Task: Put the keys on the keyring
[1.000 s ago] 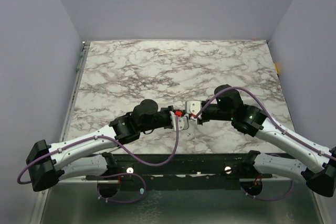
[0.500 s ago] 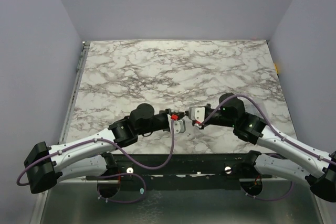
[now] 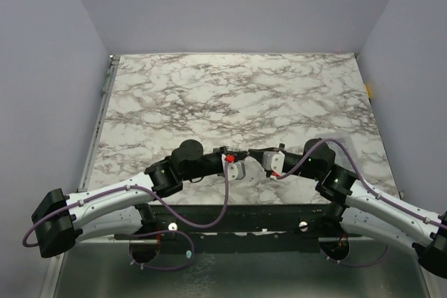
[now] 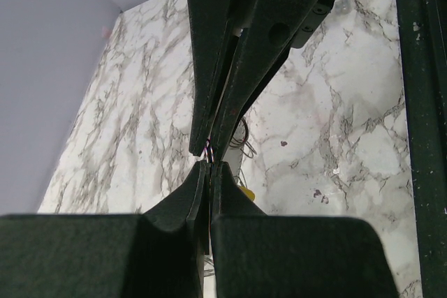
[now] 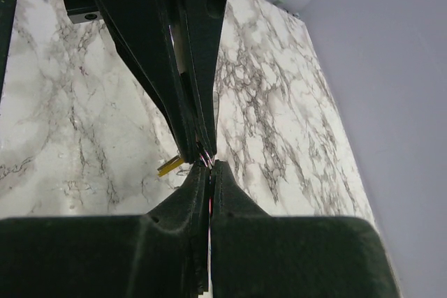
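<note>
My left gripper point(image 3: 246, 160) and right gripper point(image 3: 261, 158) meet tip to tip over the near middle of the marble table point(image 3: 230, 95). In the left wrist view my left gripper point(image 4: 209, 166) is shut on the thin grey keyring point(image 4: 207, 149), seen edge on. The right gripper's fingers point(image 4: 230, 68) come down from above onto the same wire. In the right wrist view my right gripper point(image 5: 211, 166) is also shut on the keyring point(image 5: 205, 158). The key's yellow head point(image 5: 170, 166) sticks out just left of the tips and also shows in the left wrist view point(image 4: 245, 193).
Purple walls enclose the table on three sides. A metal rail point(image 3: 101, 102) runs along the left edge. A black frame point(image 3: 237, 218) lies along the near edge, close below both grippers.
The right arm has drawn back toward the near edge and its wrist has turned. Both grippers have shifted slightly nearer and stay joined at the tips.
</note>
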### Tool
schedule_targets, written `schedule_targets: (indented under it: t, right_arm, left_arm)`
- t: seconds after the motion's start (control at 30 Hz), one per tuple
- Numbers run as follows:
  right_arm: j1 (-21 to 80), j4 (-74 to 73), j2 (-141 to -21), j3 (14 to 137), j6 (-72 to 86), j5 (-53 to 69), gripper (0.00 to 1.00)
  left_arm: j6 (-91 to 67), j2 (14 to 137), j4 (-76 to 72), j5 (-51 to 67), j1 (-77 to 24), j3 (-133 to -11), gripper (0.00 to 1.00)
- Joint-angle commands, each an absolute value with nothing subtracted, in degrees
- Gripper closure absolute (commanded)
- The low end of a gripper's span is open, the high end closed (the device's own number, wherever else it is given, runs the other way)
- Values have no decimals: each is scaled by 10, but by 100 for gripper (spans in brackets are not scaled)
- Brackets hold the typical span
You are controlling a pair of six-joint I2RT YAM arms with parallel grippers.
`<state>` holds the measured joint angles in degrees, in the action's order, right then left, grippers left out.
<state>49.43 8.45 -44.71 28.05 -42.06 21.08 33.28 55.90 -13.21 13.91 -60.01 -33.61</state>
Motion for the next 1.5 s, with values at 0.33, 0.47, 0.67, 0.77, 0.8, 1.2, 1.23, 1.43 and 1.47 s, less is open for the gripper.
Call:
schedule_targets:
  t: [0.33, 0.47, 0.67, 0.77, 0.8, 1.2, 1.23, 1.43, 1.47]
  right_arm:
    - [503, 173, -391, 214, -409, 189, 99]
    - [504, 162, -373, 211, -408, 180, 100]
    - [504, 175, -375, 209, -408, 181, 99]
    - [504, 179, -374, 208, -408, 179, 99]
    - [504, 180, -373, 208, -408, 177, 99]
    - [504, 194, -368, 203, -415, 159, 100]
    - [504, 195, -367, 203, -416, 157, 99]
    - [504, 205, -357, 204, -417, 149, 99]
    - [504, 205, -356, 204, -416, 152, 99]
  left_arm:
    - [328, 568, -196, 196, -609, -329, 100]
    - [323, 572, -201, 204, -609, -329, 100]
    - [322, 576, -205, 198, -609, -327, 95]
    - [323, 576, -207, 195, -609, -325, 90]
    - [323, 577, -208, 193, -609, -324, 88]
    - [326, 575, -215, 180, -609, -317, 66]
    - [326, 574, -215, 178, -609, -316, 64]
    - [318, 574, -226, 162, -609, -310, 55]
    - [314, 577, -227, 161, -609, -310, 55]
